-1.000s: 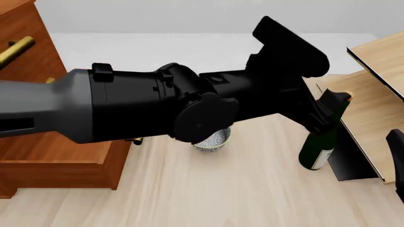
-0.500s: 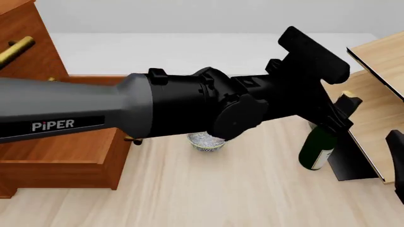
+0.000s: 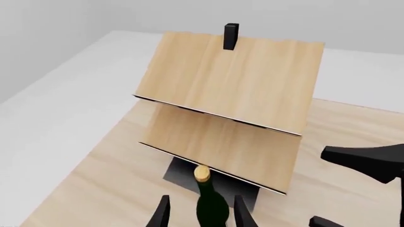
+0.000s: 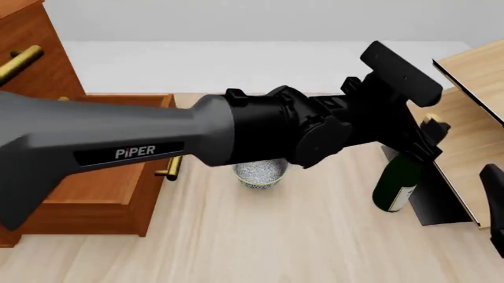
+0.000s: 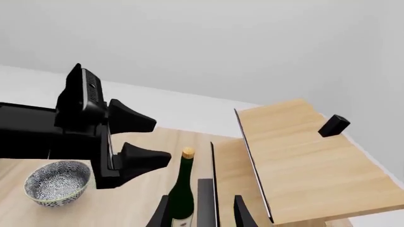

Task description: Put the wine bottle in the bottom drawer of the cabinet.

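The left claw [image 3: 198, 215] is just short of the wine bottle [image 4: 398, 181], upright just beside the pale shelf unit [image 4: 464, 127], fingers wide, and it should be closing squarely below the neck.

Left arm [image 4: 157, 147] sweeps across, blocking much of the cabinet [image 4: 47, 118] and the patterned bowl's [image 4: 260, 174] far rim. The wine bottle's [image 4: 398, 186] neck disappears behind the left gripper [image 4: 429, 144]. Right gripper [image 4: 494, 206] is cut off at the frame's edge.
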